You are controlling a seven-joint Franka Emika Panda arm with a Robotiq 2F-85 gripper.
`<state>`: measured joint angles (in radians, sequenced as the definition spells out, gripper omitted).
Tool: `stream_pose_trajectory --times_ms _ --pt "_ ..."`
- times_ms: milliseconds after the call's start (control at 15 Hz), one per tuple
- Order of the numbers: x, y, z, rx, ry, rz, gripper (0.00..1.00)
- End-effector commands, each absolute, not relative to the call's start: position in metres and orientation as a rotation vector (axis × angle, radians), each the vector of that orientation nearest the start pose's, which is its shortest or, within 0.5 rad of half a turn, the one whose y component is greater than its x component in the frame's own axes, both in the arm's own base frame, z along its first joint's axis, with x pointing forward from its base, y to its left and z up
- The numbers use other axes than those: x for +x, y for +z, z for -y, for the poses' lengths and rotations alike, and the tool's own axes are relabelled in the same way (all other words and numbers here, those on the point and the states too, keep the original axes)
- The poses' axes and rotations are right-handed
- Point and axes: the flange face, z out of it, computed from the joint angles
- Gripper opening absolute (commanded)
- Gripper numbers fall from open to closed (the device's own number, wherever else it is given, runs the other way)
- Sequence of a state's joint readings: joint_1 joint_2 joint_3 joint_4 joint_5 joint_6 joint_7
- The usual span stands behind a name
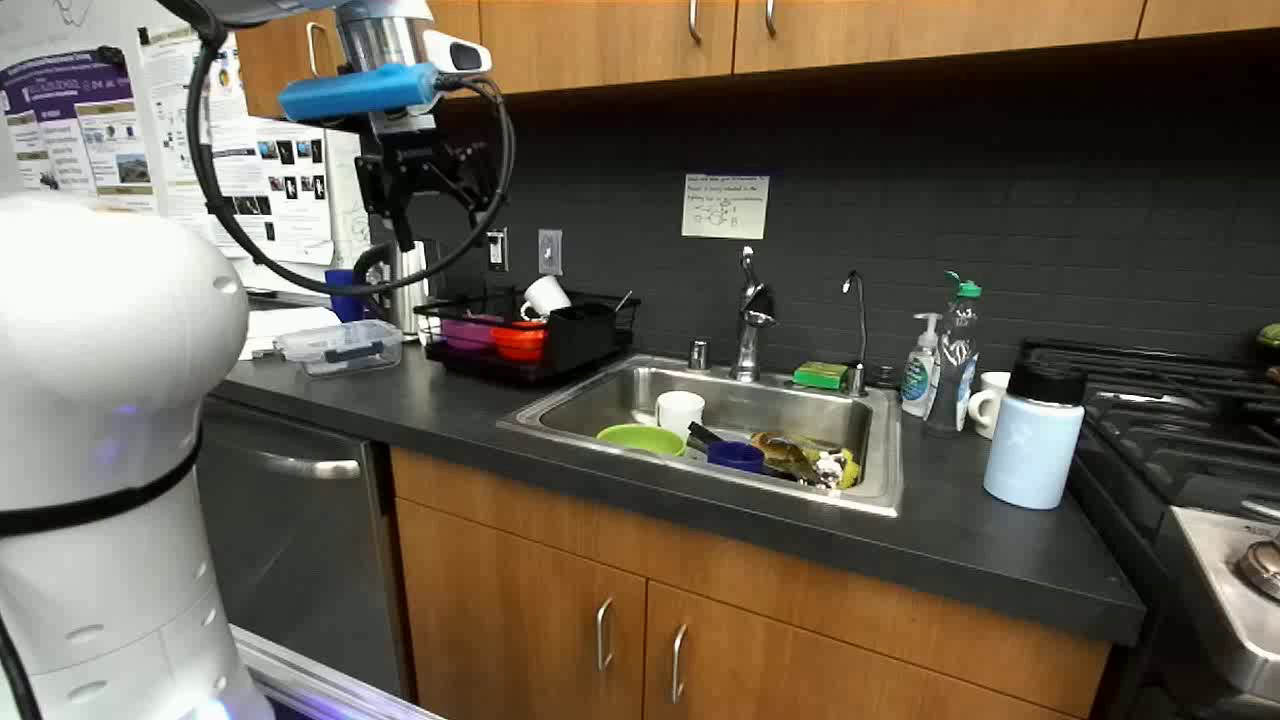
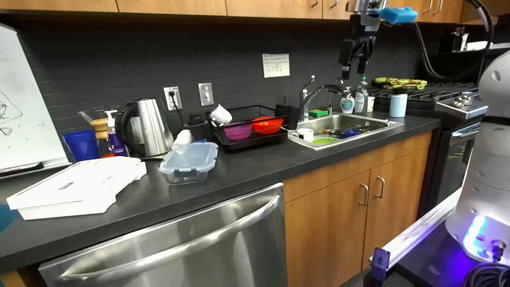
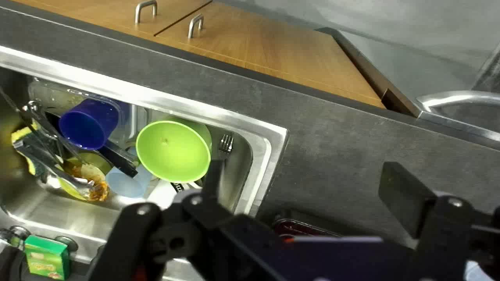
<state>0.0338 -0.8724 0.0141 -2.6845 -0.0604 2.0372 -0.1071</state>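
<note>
Hanging high above the dark counter (image 3: 332, 128), the gripper (image 3: 304, 179) points downward with its two fingers (image 3: 406, 195) spread well apart and only air between them. The wrist view looks past it onto a corner of the steel sink (image 3: 269, 156). Inside the sink, close to that corner, the green bowl (image 3: 174, 150) sits with its mouth up, well below the gripper; a fork (image 3: 225, 143) lies between the bowl and the sink's end wall. On the bowl's other side are a blue cup (image 3: 88, 125), a pale blue cup (image 3: 129, 181), some metal utensils (image 3: 72, 179) and a sponge (image 3: 23, 134), while a white mug (image 1: 680, 412) stands just behind the bowl in an exterior view. A green-and-yellow box (image 3: 47, 257) rests at the back of the sink, near the faucet (image 2: 305, 104). Beside the sink, the black dish rack (image 2: 255, 139) holds a purple bowl (image 2: 238, 130), a red bowl (image 2: 267, 125) and a tilted mug (image 2: 221, 115). Past the sink's far end, a dish soap bottle (image 1: 955, 350) and a pump bottle (image 1: 920, 370) stand together, near a black-capped light blue flask (image 1: 1033, 445). Beyond the rack, on the same counter, are a lidded clear container (image 2: 191, 159), a metal kettle (image 2: 153, 125) and a white box (image 2: 79, 187). A handwritten note (image 2: 276, 65) hangs on the dark wall (image 2: 119, 71) behind the counter
</note>
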Motion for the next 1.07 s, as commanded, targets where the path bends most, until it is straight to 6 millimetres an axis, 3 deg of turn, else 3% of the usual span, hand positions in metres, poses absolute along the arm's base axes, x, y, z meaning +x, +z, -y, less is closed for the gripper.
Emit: stream_pose_trajectory --times_ms 0,800,1000 --pt "0.313 0.504 -0.012 -3.185 -0.356 0.275 1.0" --pt "0.313 0.504 -0.012 -3.185 -0.356 0.275 1.0" --pt "0.312 0.491 -0.047 -3.185 -0.362 0.291 1.0"
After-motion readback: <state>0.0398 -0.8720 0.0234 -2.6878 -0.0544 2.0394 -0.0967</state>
